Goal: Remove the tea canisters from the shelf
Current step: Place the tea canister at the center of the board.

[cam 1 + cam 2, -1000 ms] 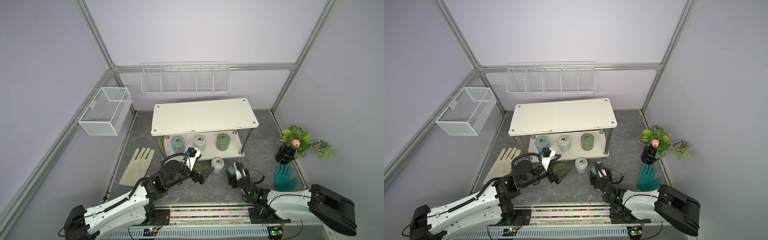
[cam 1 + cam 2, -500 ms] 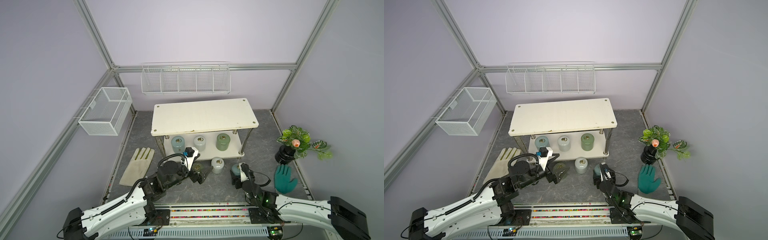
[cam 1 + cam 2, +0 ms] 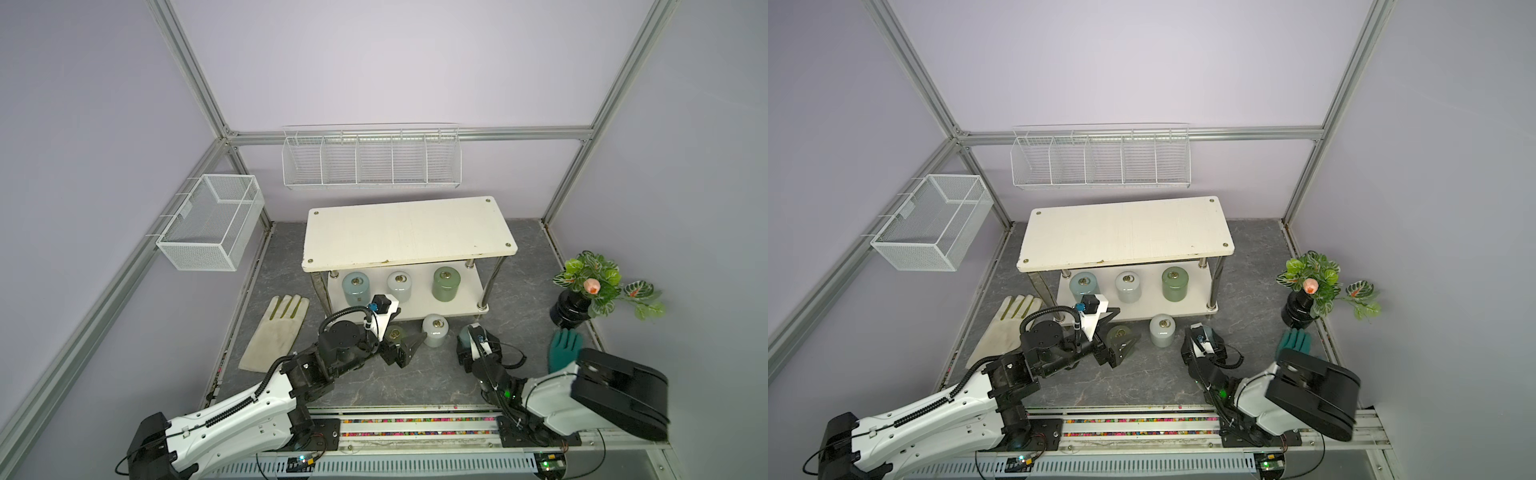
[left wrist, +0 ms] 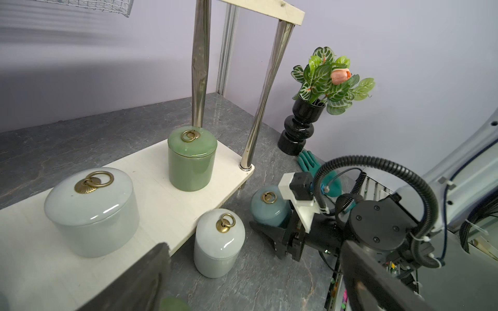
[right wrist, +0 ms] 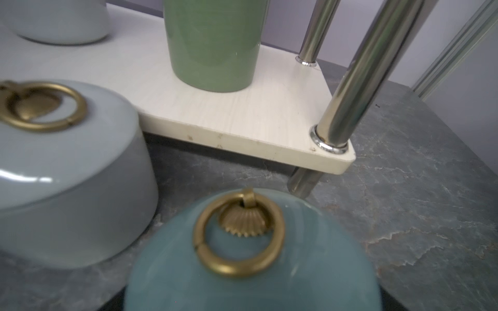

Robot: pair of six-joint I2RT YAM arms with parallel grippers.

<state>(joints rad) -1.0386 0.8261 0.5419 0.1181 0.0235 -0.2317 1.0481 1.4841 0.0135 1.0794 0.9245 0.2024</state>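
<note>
The cream-white shelf carries three tea canisters on its lower tier: pale blue, white and olive green. A second white canister stands on the grey floor in front. My left gripper is open, and an olive green canister stands on the floor below its fingers. My right gripper is closed round a pale blue canister just above or on the floor. Its fingers are mostly hidden.
A cream glove lies left of the shelf and a teal glove behind my right arm. A black pot with a plant stands at the right wall. A wire rack and a mesh basket hang on the walls.
The right arm shifted a little right with the pale blue canister, then came back, raising its elbow. The left arm barely moved; the olive green canister stayed put.
</note>
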